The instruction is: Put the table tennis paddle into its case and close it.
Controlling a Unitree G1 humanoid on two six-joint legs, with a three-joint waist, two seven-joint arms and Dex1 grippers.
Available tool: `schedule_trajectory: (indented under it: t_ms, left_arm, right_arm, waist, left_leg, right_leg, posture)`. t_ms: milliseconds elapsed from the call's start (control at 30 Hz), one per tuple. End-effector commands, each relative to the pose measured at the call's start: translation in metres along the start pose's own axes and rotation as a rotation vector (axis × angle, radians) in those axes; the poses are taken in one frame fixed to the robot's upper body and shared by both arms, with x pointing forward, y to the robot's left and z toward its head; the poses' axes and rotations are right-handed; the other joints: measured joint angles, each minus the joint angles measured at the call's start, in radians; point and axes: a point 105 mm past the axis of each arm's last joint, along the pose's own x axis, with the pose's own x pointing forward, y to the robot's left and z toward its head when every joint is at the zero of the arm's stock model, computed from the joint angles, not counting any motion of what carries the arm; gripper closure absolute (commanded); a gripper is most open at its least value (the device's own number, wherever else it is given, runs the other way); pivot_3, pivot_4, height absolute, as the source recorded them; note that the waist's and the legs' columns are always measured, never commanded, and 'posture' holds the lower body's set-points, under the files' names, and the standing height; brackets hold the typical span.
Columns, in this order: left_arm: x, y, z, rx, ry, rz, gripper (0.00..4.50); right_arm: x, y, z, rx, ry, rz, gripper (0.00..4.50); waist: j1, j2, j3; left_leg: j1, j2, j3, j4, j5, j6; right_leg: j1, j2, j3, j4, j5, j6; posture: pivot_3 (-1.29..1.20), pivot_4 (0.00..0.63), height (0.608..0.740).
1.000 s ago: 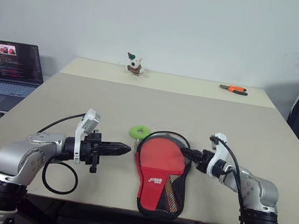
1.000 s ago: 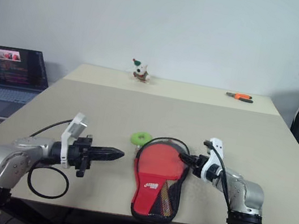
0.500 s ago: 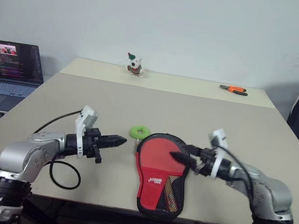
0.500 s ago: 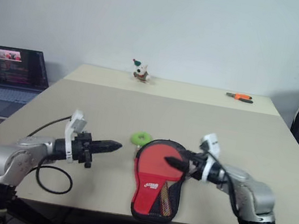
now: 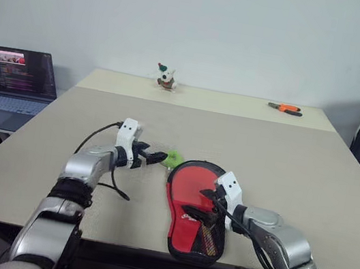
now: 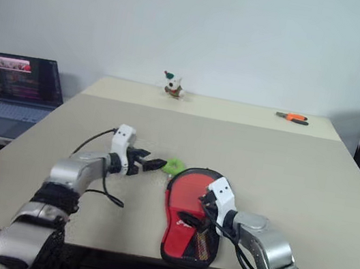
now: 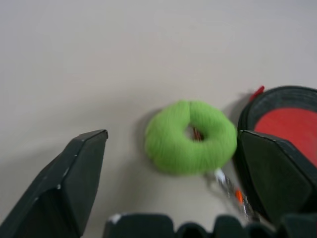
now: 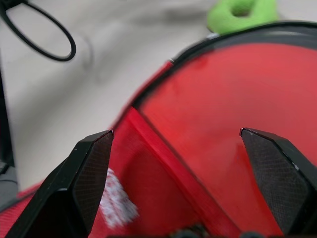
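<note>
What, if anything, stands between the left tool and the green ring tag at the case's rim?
Nothing visible. The left tool stands open with bare table between its fingers and the green tag. The tag lies beside the case rim, chain attached. The right tool hovers open over the case.

White lettering on case [image 5: 195, 214] red panel, illegible; laptop [image 5: 13, 82] screen text unreadable.

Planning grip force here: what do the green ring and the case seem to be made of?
The green ring looks soft, probably fuzzy fabric or foam: matte, puffy, with a seam-like crease. The case looks like soft fabric: a matte red panel, a black rim, and mesh over its narrow end. What stiffens it inside cannot be seen.
</note>
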Motion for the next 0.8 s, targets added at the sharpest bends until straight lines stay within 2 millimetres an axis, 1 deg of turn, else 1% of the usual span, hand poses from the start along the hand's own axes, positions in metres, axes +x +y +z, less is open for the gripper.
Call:
schedule_trajectory:
  t_ms: [33, 200, 400, 433, 500, 667, 800]
  left_arm:
    - [0.010, -0.003, 0.005, 0.036, 0.026, -0.031, 0.03]
    - [0.019, -0.011, -0.005, 0.039, 0.104, -0.075, 0.03]
    - [0.022, -0.011, -0.018, 0.048, 0.150, -0.069, 0.03]
    - [0.022, -0.011, -0.020, 0.047, 0.155, -0.064, 0.20]
    - [0.023, -0.011, -0.023, 0.045, 0.159, -0.062, 0.58]
    - [0.024, -0.014, -0.025, 0.031, 0.153, -0.072, 2.43]
    - [0.024, -0.013, -0.024, 0.035, 0.144, -0.066, 3.90]
  right_arm:
    - [-0.001, 0.001, 0.010, -0.028, -0.041, -0.010, 0.00]
    - [-0.002, 0.000, 0.010, -0.026, -0.040, -0.031, 0.00]
    - [-0.004, -0.002, 0.009, -0.024, -0.044, -0.051, 0.00]
    - [-0.004, -0.003, 0.009, -0.024, -0.044, -0.054, 0.00]
    - [-0.004, -0.003, 0.010, -0.025, -0.047, -0.058, 0.00]
    - [0.000, 0.000, 0.020, -0.039, -0.096, -0.043, 0.00]
    - [0.009, 0.004, 0.019, -0.061, -0.084, -0.018, 0.00]
  waist:
    - [-0.005, 0.000, 0.000]
    - [-0.006, 0.000, 0.000]
    - [-0.004, 0.000, 0.000]
    - [-0.004, 0.000, 0.000]
    - [-0.004, 0.000, 0.000]
    - [-0.003, 0.000, 0.000]
    - [-0.004, 0.000, 0.000]
  left_leg:
    - [0.000, 0.000, 0.001, 0.000, 0.000, 0.000]
    - [0.000, 0.000, 0.001, 0.000, 0.000, 0.000]
    - [0.000, 0.000, 0.001, 0.000, 0.000, 0.000]
    - [0.000, 0.000, 0.000, 0.000, 0.000, 0.000]
    - [0.000, 0.000, 0.000, 0.000, 0.000, 0.000]
    - [0.000, 0.000, 0.000, 0.000, 0.000, 0.000]
    - [0.000, 0.000, 0.000, 0.000, 0.000, 0.000]
  right_leg:
    - [0.000, 0.000, 0.001, 0.000, 0.000, 0.000]
    - [-0.001, 0.000, 0.001, 0.000, 0.000, 0.000]
    - [-0.001, 0.000, 0.000, 0.001, 0.000, 0.000]
    - [0.000, 0.000, 0.000, 0.001, 0.000, 0.000]
    - [0.000, 0.000, 0.000, 0.001, 0.000, 0.000]
    - [0.000, 0.000, 0.000, 0.001, 0.000, 0.000]
    - [0.000, 0.000, 0.000, 0.001, 0.000, 0.000]
  posture:
    - [0.00, 0.150, 0.740]
    - [0.00, 0.150, 0.740]
    - [0.00, 0.150, 0.740]
    - [0.00, 0.150, 0.740]
    - [0.00, 0.150, 0.740]
    - [0.00, 0.150, 0.740]
    - [0.00, 0.150, 0.740]
